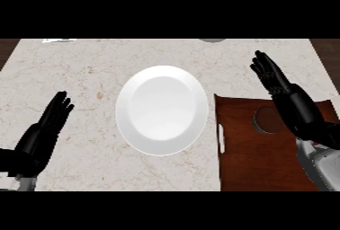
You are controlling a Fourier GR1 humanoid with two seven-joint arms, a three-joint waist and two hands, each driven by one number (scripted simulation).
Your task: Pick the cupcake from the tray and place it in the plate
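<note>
The right hand (pixel 287 96) is open, its fingers straight and pointing away from the robot, and it is raised over the far left part of the brown tray (pixel 242 148). Just beside it, partly hidden by the hand and forearm, a round brownish shape (pixel 266 120) shows on the tray; this is most likely the cupcake seen from above, though too little of it shows to be sure. The step in hand looks like the reach for the pick, with nothing held yet. To do it well, the robot would likely need to bring the hand back toward itself and down, so that the palm comes beside the cupcake rather than past it, then curl fingers and thumb round its sides low enough to lift it upright. The white plate (pixel 161 110) lies on the marble counter (pixel 79 67) just to the left of the tray, so the carry should be short and leftward, after a lift clear of the tray's edge and its pale handle (pixel 221 137). The left hand (pixel 48 128) rests open near the lower left, well apart from the plate, and seems to have no part here.
</note>
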